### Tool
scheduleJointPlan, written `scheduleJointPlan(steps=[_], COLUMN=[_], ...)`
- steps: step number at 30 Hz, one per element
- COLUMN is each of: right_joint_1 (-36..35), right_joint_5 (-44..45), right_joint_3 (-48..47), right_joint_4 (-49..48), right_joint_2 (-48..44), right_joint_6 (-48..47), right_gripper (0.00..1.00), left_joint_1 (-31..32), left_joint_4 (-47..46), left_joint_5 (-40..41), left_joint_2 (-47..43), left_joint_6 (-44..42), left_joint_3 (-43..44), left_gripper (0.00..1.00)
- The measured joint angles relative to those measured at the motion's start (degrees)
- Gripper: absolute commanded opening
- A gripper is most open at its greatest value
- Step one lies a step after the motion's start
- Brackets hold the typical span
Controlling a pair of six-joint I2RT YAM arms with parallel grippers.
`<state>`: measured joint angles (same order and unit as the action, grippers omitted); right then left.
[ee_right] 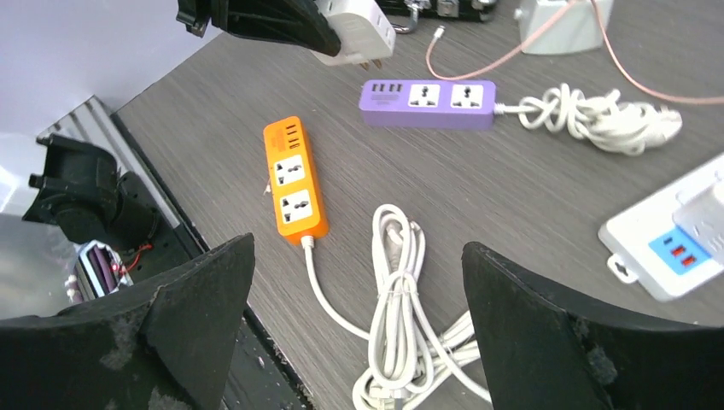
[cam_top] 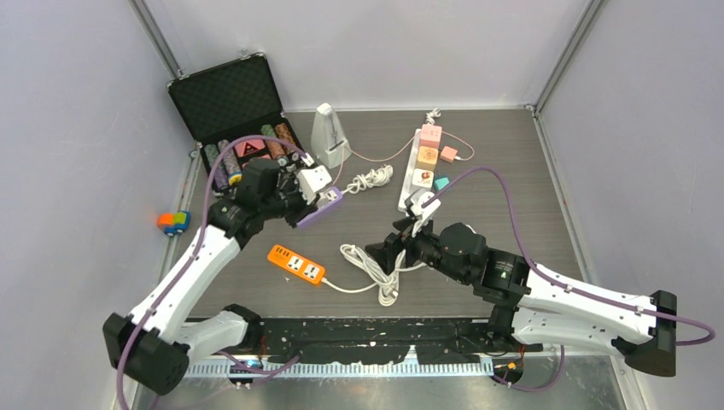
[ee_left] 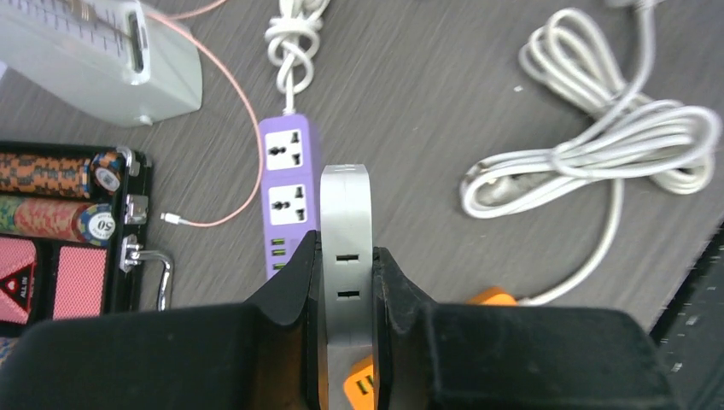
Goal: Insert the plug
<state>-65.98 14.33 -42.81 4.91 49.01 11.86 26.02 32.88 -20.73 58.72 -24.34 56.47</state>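
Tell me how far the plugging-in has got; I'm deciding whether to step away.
Done: the left gripper is shut on the white adapter, held clear of the table. In hand: it hangs above the purple power strip, prongs clear of it. Left: seat the prongs in a socket. The right gripper is open, holding nothing.

The dark wood-grain table top (ee_right: pixel 529 188) is matt; the purple plastic power strip (ee_right: pixel 427 103) and the orange plastic power strip (ee_right: pixel 295 181) are smooth with a faint sheen; the white plastic plug block (ee_left: pixel 346 213) is satin; the left gripper (ee_left: pixel 346 243) has matt black plastic fingers (ee_left: pixel 286 295); the right gripper (ee_right: pixel 359 243) has grainy, rough black pads (ee_right: pixel 546 325); the coiled white cable (ee_right: pixel 397 299) is glossy; the black case's latch (ee_left: pixel 132 207) is bright metal, its lid lining (cam_top: pixel 224 98) dimpled foam.
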Motion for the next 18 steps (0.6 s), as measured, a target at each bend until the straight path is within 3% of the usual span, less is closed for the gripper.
scheduleJointPlan(steps=[7, 18], right_joint_1=[2.6, 6.1], right_joint_5=[2.8, 2.3], right_joint_3=[2.3, 2.6], right_joint_4=[2.4, 3.0], right_joint_2=[-1.9, -1.0], right_joint_6=[8.7, 11.0], right_gripper=[0.96, 0.96], left_joint_1=[-5.4, -8.3], left_joint_4=[0.0, 0.0], left_joint_5=[-3.4, -6.3], left_joint_2=[12.1, 29.3], left_joint_6=[-7.7, -9.1], left_joint_3=[3.0, 11.8], left_gripper=[0.0, 0.0])
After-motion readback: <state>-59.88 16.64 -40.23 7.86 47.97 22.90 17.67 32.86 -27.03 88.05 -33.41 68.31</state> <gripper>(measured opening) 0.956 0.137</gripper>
